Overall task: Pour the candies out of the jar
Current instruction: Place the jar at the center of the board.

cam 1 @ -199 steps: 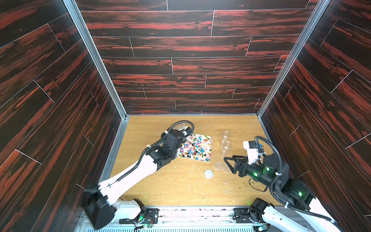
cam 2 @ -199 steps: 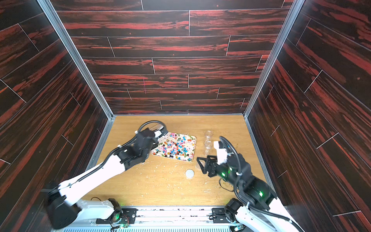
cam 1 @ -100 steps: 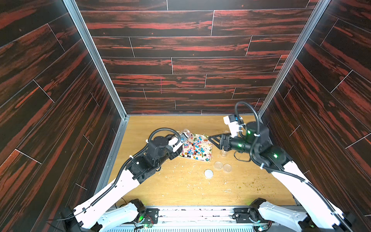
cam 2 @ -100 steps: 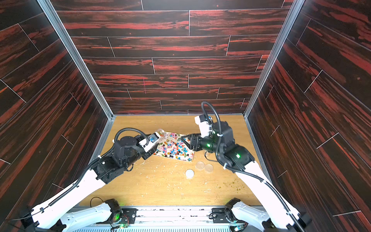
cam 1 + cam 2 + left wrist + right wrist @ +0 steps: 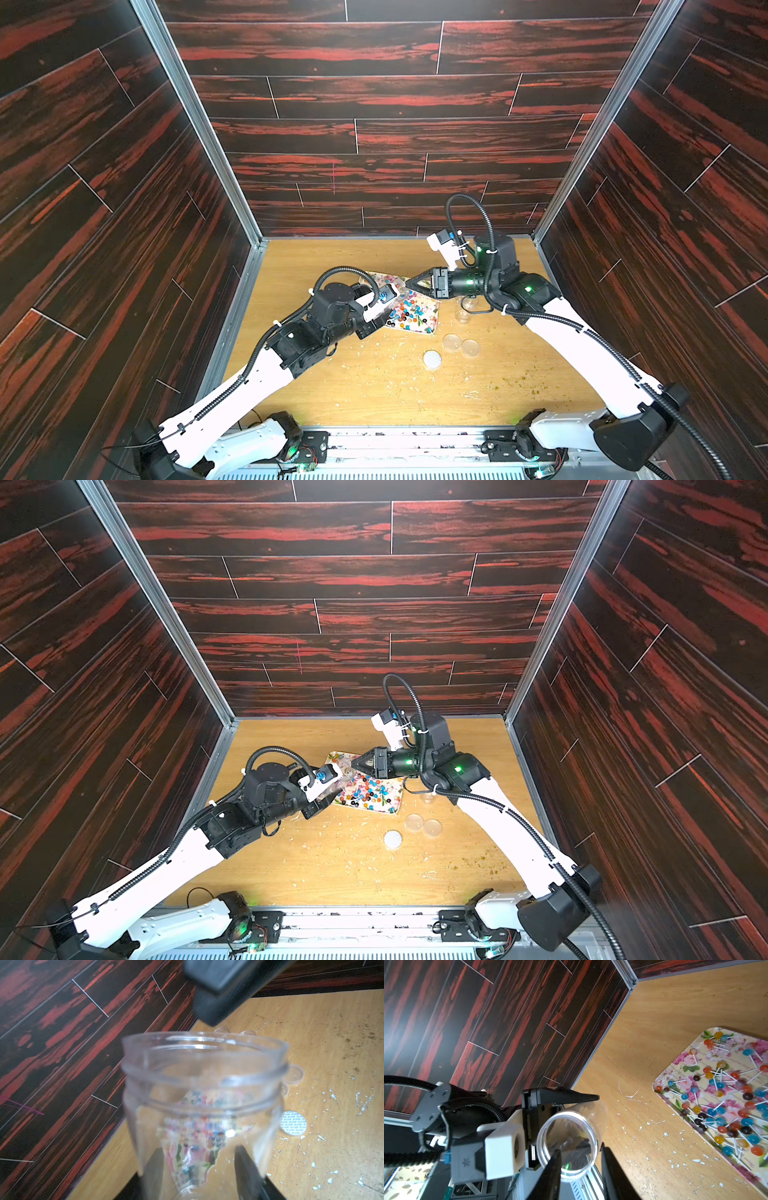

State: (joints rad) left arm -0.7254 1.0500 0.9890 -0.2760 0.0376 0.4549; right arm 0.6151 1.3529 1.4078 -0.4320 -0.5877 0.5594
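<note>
My left gripper (image 5: 198,1149) is shut on the clear jar (image 5: 203,1076), which lies tipped over the left edge of the floral tray (image 5: 434,320). I see no candies inside it. The candies (image 5: 720,1109), small round lollipops in orange, blue, red and black, lie spread over the tray in both top views (image 5: 409,309) (image 5: 365,791). My right gripper (image 5: 409,283) hangs over the tray's far edge and points at the jar's open mouth (image 5: 566,1142). Its jaws stand narrowly open just short of the rim, with nothing between them.
Two clear lids (image 5: 452,343) (image 5: 470,347) and a white round seal disc (image 5: 432,358) lie on the wooden table by the tray's front right corner. Small clear jars (image 5: 469,303) stand under my right arm. Pale crumbs and greenish bits are scattered about.
My right arm has swung up from the front right, near the lids, to the jar's mouth, its jaws narrowing. My left arm has drawn back a little, with the jar in its grip.
</note>
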